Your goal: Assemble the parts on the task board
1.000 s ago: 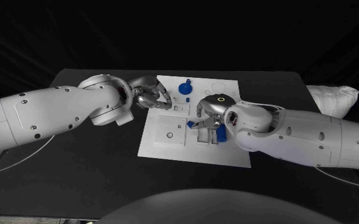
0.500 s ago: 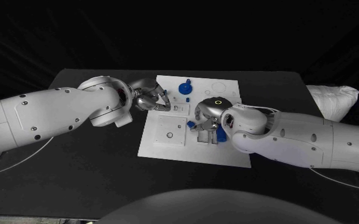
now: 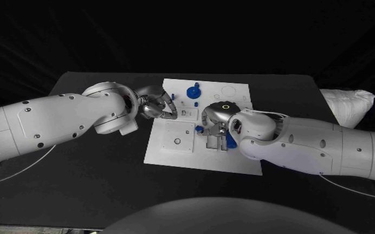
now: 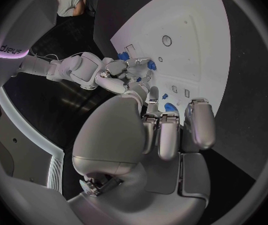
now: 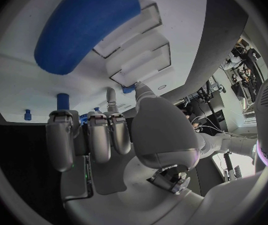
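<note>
A: Fingers (image 5: 99, 135) of the right hand (image 3: 212, 127) are curled in over the middle of the board (image 3: 168, 155). Wrist view shows a small blue part (image 5: 129, 89) at the thumb tip, next to the stepped white slots (image 5: 140, 60). Pinched or only touched, I cannot tell.

B: And the left hand (image 3: 159, 107)?

A: At the board's left edge, fingers bent down together. Nothing visible in them, though I cannot say for certain that they are closed on nothing; the head view is too small and the palm blocks the wrist view.

B: Where do the parts stand?

A: Round blue knob (image 3: 193, 91) near the far edge, well clear of both hands. Long blue piece (image 3: 231, 142) beside the slots, just by the right hand; from the right wrist it looms large (image 5: 87, 27). Small blue bit (image 3: 199, 129) at the right fingertips. Round socket (image 3: 177, 141) on the near left of the board looks unfilled.

B: Step in hand?

A: My reading: seating that small part into one of the slots. Assembly looks early, most pieces lying loose or unplaced.

B: Next move needs?

A: Judgement only: line the part up square with the slot mouth, then press straight down. The left hand would have to come down to steady the board against sliding. Risk is the part tipping at the slot's edge, since the thumb contact looks slight.
</note>
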